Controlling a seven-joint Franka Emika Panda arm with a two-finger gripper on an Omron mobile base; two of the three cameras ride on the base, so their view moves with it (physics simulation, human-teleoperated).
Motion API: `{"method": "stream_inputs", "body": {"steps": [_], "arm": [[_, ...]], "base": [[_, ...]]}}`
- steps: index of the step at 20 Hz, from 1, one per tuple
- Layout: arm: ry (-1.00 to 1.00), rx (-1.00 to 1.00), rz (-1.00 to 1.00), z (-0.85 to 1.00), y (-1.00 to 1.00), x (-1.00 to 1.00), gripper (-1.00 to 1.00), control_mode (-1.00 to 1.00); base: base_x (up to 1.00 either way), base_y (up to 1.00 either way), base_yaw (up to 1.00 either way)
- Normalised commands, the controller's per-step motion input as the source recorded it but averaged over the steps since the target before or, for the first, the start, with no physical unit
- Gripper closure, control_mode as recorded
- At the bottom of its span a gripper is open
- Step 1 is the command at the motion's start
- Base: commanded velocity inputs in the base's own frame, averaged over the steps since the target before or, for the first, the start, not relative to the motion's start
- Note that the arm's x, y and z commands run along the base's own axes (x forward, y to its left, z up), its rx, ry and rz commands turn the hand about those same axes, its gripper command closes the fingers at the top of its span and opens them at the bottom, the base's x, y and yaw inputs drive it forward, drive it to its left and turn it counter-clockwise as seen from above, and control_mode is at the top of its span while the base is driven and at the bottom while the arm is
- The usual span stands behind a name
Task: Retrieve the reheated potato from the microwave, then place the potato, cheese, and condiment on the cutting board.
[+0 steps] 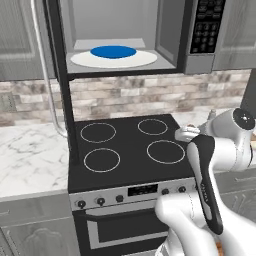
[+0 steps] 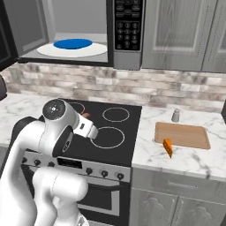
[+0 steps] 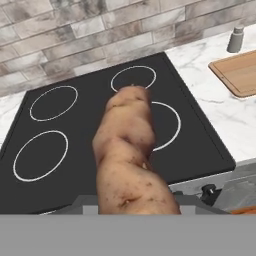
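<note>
My fingertips are hiding behind the potato (image 3: pixel 131 160), so I am judging the grip from it: my hand (image 2: pixel 84 117) is closing partly around the potato and holding it above the stove (image 3: pixel 100 140). The right base view is showing the cheese (image 2: pixel 167 147) at the cutting board (image 2: pixel 182 135) edge, with the condiment (image 2: pixel 175 115) behind it on the counter (image 2: pixel 194 159).

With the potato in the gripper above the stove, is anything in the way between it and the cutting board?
Nothing visible. The potato is held over the stovetop; bare marble counter lies between there and the cutting board. The cheese is at the board's front edge, the condiment behind it.
</note>
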Motion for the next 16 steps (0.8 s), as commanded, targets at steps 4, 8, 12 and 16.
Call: {"method": "stream_inputs", "body": {"steps": [4, 8, 12, 16], "arm": [[0.00, 0.00, 0.00, 0.00, 0.00, 0.00, 1.00, 1.00], [0.00, 0.00, 0.00, 0.00, 0.00, 0.00, 1.00, 1.00], [0.00, 0.00, 0.00, 0.00, 0.00, 0.00, 1.00, 1.00], [0.00, 0.00, 0.00, 0.00, 0.00, 0.00, 1.00, 1.00]], "base": [[0.16, -0.55, 0.00], [0.03, -0.69, 0.00], [0.00, -0.74, 0.00], [0.16, -0.71, 0.00]]}}
